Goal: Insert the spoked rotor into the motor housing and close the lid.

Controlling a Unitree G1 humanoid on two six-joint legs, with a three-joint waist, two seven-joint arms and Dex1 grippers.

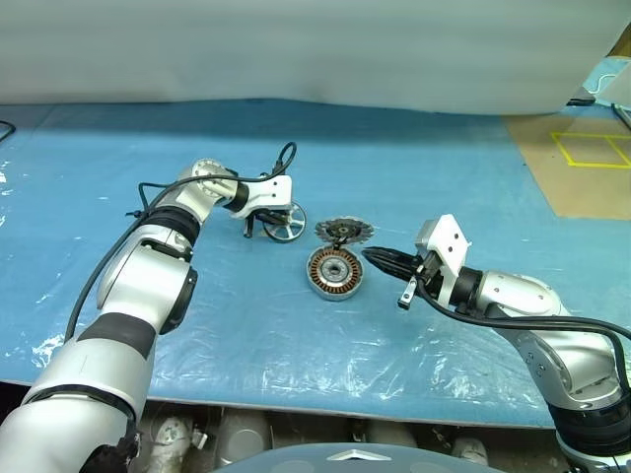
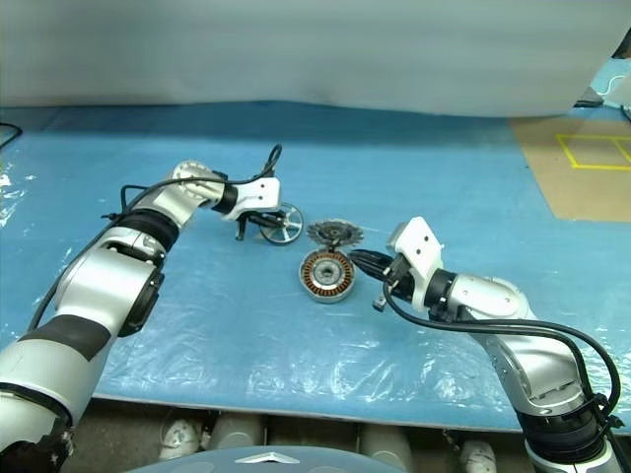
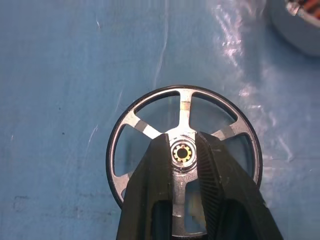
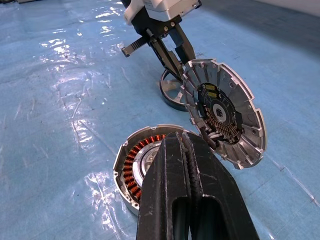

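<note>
Spoked rotor (image 3: 182,150): a flat wheel with a dark rim, bright silver spokes and a silver hub with a small brass-coloured centre. It is held tilted just over the blue plastic-covered surface (image 1: 414,158), near the middle, on the side toward the left edge. The fingers of the left gripper (image 3: 183,150) are clamped on its hub, one black fingertip on each side of the hub and the rim reaching out past them.

Motor housing (image 1: 334,272): a short round silver can lying open near the middle of the surface, just beside the rotor but apart from it. Inside it sits a ring of copper-brown windings around a silver centre.

Lid (image 4: 225,112): a round disc with a notched rim, joined to the far edge of the housing and raised upright, its dark inner face turned toward the housing.

The right gripper (image 1: 378,258) hovers level at the housing's right side, its fingers pressed together and holding nothing, their tips at the housing's rim.
</note>
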